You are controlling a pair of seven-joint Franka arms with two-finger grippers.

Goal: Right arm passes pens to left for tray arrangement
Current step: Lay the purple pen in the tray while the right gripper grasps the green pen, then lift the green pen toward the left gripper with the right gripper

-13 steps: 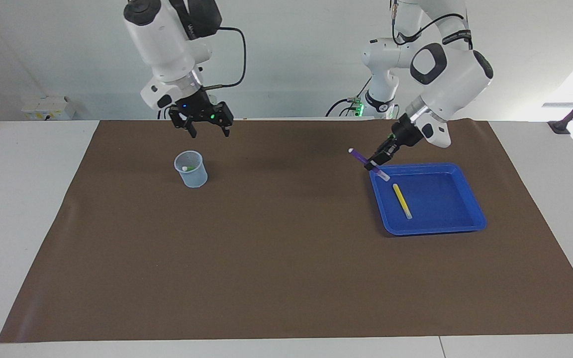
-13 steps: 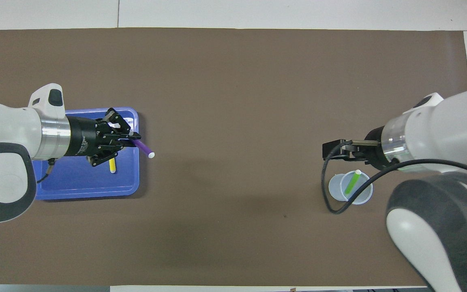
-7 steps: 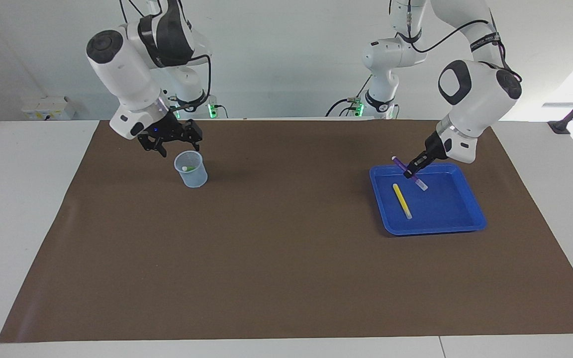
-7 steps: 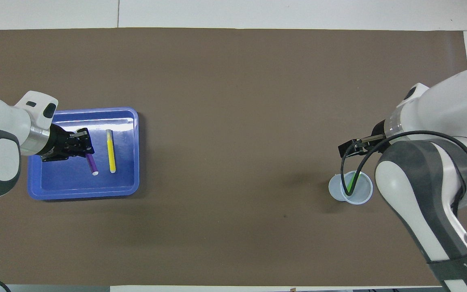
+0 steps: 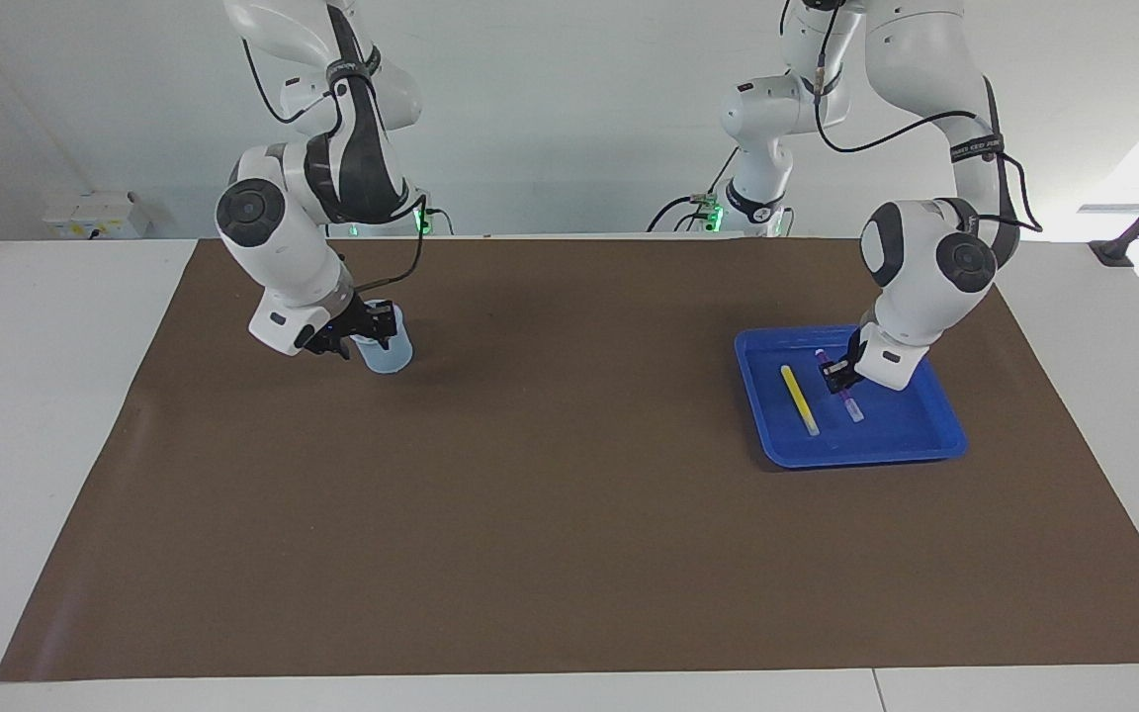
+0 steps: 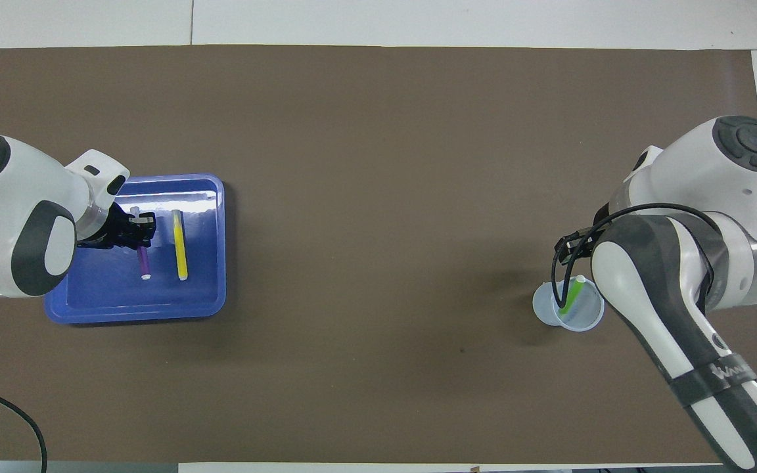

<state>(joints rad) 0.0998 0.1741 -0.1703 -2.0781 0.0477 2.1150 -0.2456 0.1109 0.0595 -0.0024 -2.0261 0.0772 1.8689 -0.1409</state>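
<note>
The green pen (image 6: 572,294), light, stiff and slick, leans in the clear cup (image 6: 569,307) by the right fingers (image 5: 364,334), gap wide; best pinched mid-barrel, as the left fingers (image 5: 838,371) clamp the purple pen (image 6: 144,261) over the blue tray (image 6: 207,309).

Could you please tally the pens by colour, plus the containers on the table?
Yellow pen: 1, in the tray
Purple pen: 1, in the tray, held by the left gripper
Green pen: 1, standing in the clear cup
Blue tray: 1
Clear cup: 1
Total: 5
</note>
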